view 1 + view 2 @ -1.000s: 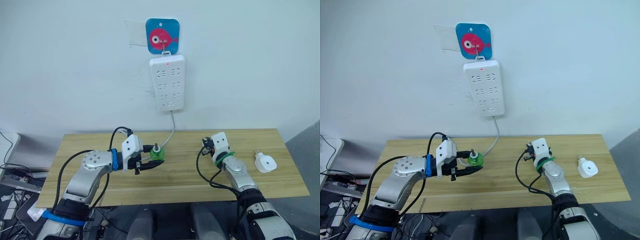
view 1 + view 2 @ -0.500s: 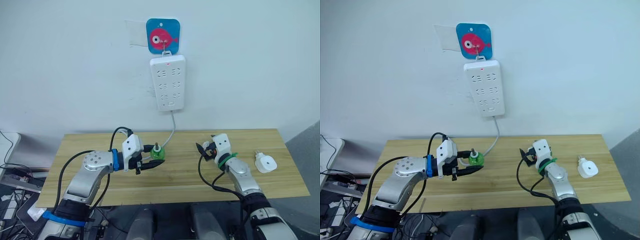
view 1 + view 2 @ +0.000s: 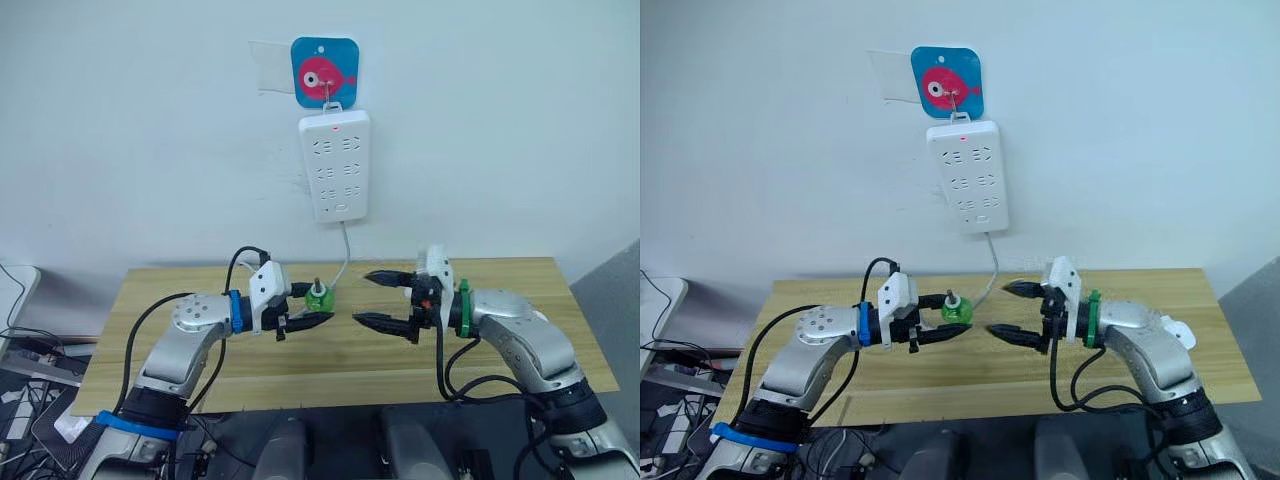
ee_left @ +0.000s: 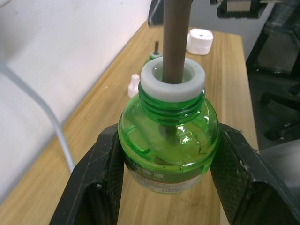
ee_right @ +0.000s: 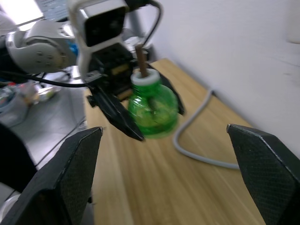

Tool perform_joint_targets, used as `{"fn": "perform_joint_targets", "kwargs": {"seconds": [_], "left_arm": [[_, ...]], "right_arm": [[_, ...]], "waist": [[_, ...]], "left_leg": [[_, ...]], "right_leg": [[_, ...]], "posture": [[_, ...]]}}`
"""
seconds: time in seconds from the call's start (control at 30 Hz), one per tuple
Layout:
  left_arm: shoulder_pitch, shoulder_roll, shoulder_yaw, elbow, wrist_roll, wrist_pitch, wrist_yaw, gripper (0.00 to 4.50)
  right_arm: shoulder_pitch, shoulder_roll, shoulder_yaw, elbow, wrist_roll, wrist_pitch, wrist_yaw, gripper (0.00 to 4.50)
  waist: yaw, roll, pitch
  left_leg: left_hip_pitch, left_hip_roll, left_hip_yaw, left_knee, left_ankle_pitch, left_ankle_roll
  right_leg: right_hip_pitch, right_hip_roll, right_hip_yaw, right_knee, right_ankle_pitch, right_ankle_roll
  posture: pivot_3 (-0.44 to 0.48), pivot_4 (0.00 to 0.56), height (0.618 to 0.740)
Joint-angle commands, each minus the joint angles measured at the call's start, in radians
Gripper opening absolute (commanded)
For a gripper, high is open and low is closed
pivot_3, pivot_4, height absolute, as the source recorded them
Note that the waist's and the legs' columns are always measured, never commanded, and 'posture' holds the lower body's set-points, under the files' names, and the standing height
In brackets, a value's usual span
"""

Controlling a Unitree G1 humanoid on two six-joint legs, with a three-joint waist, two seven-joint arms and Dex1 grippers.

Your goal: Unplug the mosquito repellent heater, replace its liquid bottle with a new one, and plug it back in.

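Note:
My left gripper [image 3: 314, 306] is shut on a green liquid bottle [image 3: 318, 298] with a white collar and a brown wick, held upright above the wooden table [image 3: 300, 365]. The left wrist view shows both fingers pressed on the bottle's sides [image 4: 168, 140]. My right gripper [image 3: 361, 297] stands open just right of the bottle, its fingertips pointing at it with a small gap between. The white mosquito repellent heater [image 4: 200, 41] lies unplugged on the table at the right end, mostly hidden behind my right forearm [image 3: 1178, 329].
A white power strip [image 3: 335, 165] hangs on the wall under a blue fish hook [image 3: 325, 72], its cable [image 3: 345, 255] dropping to the table. Another green bottle [image 4: 153, 56] and a small white cap [image 4: 134, 86] sit on the table beyond the held bottle.
My right arm has swung round to the left and its gripper has opened wide, now facing the bottle. The left gripper has shifted slightly right with the bottle still in it.

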Motion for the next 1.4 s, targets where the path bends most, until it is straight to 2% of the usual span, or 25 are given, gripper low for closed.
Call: {"fn": "perform_joint_targets", "kwargs": {"seconds": [0.03, 0.53, 0.63, 0.73, 1.03, 1.13, 1.23, 1.27, 1.3, 1.4], "left_arm": [[-0.013, -0.001, -0.005, -0.037, -0.011, -0.006, -0.01, 2.22], [-0.009, 0.001, -0.011, -0.074, -0.021, 0.02, -0.019, 2.22], [-0.006, 0.0, -0.01, -0.079, -0.022, 0.024, -0.02, 2.22], [-0.002, 0.001, -0.008, -0.082, -0.024, 0.026, -0.022, 2.22], [0.001, 0.001, -0.005, -0.084, -0.024, 0.026, -0.023, 2.22], [0.001, 0.001, -0.006, -0.085, -0.025, 0.025, -0.024, 2.22], [0.001, 0.001, -0.006, -0.086, -0.025, 0.027, -0.024, 2.22], [0.0, 0.001, -0.006, -0.086, -0.025, 0.028, -0.024, 2.22], [-0.002, 0.001, -0.006, -0.084, -0.025, 0.029, -0.024, 2.22], [-0.005, 0.0, -0.006, -0.08, -0.026, 0.029, -0.024, 2.22]], "right_arm": [[-0.04, 0.039, 0.037, -0.019, -0.013, 0.007, -0.009, 4.45], [-0.102, 0.147, 0.077, 0.061, -0.093, -0.028, -0.036, 4.45], [-0.106, 0.159, 0.076, 0.07, -0.101, -0.031, -0.036, 3.94], [-0.107, 0.163, 0.08, 0.069, -0.111, -0.032, -0.027, 2.91], [-0.107, 0.154, 0.099, 0.073, -0.136, -0.054, -0.014, 2.91], [-0.107, 0.157, 0.099, 0.077, -0.144, -0.06, -0.014, 2.27], [-0.104, 0.158, 0.096, 0.08, -0.15, -0.067, -0.011, 1.19], [-0.103, 0.158, 0.095, 0.081, -0.152, -0.07, -0.009, 0.95], [-0.102, 0.157, 0.093, 0.081, -0.152, -0.071, -0.007, 0.82], [-0.099, 0.158, 0.085, 0.078, -0.147, -0.071, -0.009, 0.82]], "waist": [[0.0, 0.0, 0.0], [0.001, 0.0, 0.0], [0.001, 0.0, 0.0], [0.001, 0.0, 0.0], [0.001, 0.0, 0.0], [0.001, 0.0, 0.0], [0.001, 0.0, 0.0], [0.001, 0.0, 0.0], [0.001, 0.0, 0.0], [0.001, 0.0, 0.0]], "left_leg": [[0.0, 0.0, 0.0, 0.0, 0.0, 0.0], [0.0, 0.0, -0.001, 0.0, 0.0, 0.0], [0.0, 0.0, -0.001, 0.0, 0.0, 0.0], [0.0, 0.0, -0.001, 0.0, 0.0, 0.0], [0.0, 0.0, -0.001, 0.0, 0.0, 0.0], [0.0, 0.0, -0.001, 0.0, 0.0, 0.0], [0.0, 0.0, -0.001, 0.0, 0.0, 0.0], [0.0, 0.0, -0.001, 0.0, 0.0, 0.0], [0.0, 0.0, -0.001, 0.0, 0.0, 0.0], [0.0, 0.0, -0.001, 0.0, 0.0, 0.0]], "right_leg": [[0.0, 0.0, 0.0, 0.0, 0.0, 0.0], [-0.001, 0.0, 0.0, 0.0, 0.0, 0.0], [-0.001, 0.0, 0.0, 0.0, 0.0, 0.0], [-0.001, 0.0, 0.0, 0.0, 0.0, 0.0], [-0.001, 0.0, 0.0, 0.0, 0.0, 0.0], [-0.001, 0.0, 0.0, 0.0, 0.0, 0.0], [-0.001, 0.0, 0.0, 0.0, 0.0, 0.0], [-0.001, 0.0, 0.0, 0.0, 0.0, 0.0], [-0.001, 0.0, 0.0, 0.0, 0.0, 0.0], [-0.001, 0.0, 0.0, 0.0, 0.0, 0.0]], "posture": [[-0.061, 0.19, 0.74], [-0.045, 0.192, 0.74], [-0.041, 0.192, 0.74], [-0.041, 0.192, 0.74], [-0.037, 0.187, 0.74], [-0.036, 0.185, 0.74], [-0.037, 0.182, 0.74], [-0.037, 0.182, 0.74], [-0.039, 0.18, 0.74], [-0.04, 0.178, 0.74]]}}
